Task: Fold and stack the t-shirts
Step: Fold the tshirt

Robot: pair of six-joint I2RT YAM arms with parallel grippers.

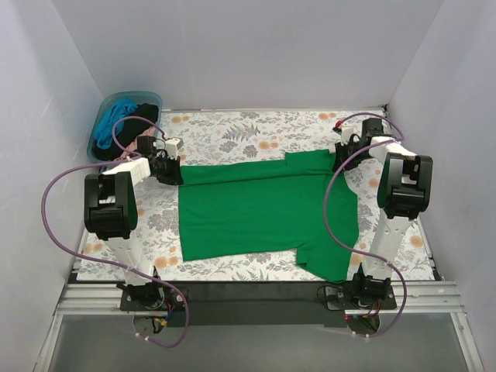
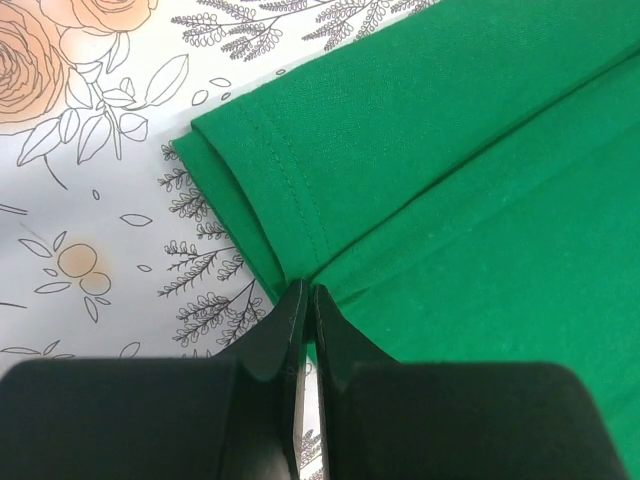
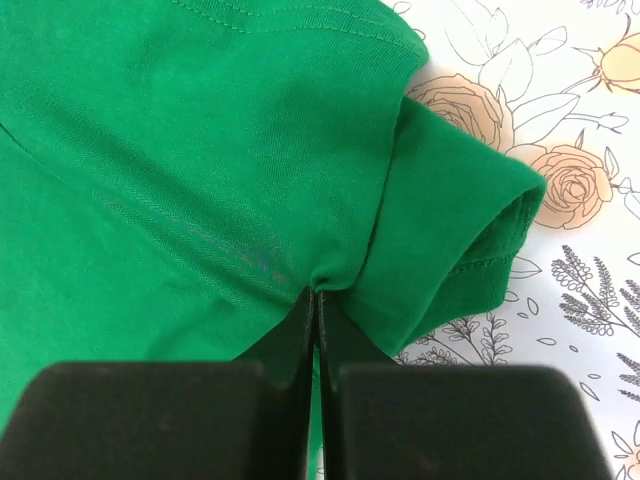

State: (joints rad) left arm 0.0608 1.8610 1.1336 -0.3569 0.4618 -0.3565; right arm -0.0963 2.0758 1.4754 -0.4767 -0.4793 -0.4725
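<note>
A bright green t-shirt (image 1: 248,209) lies spread flat on the floral tablecloth (image 1: 232,132), hem to the left and sleeves to the right. My left gripper (image 1: 175,172) is slightly open at the shirt's far left hem corner. In the left wrist view the fingertips (image 2: 308,293) are at the edge of the green fabric (image 2: 450,180). My right gripper (image 1: 342,159) is shut on the shirt by its far sleeve. In the right wrist view the tips (image 3: 318,292) pinch a pucker of fabric (image 3: 180,130) beside the sleeve (image 3: 460,220). A teal-blue shirt (image 1: 107,125) and a black shirt (image 1: 147,113) lie bunched in the tub.
The pale blue tub (image 1: 116,98) stands at the back left corner, just behind my left arm. White walls close in the table on the left, back and right. The near sleeve (image 1: 329,260) reaches close to the table's front edge.
</note>
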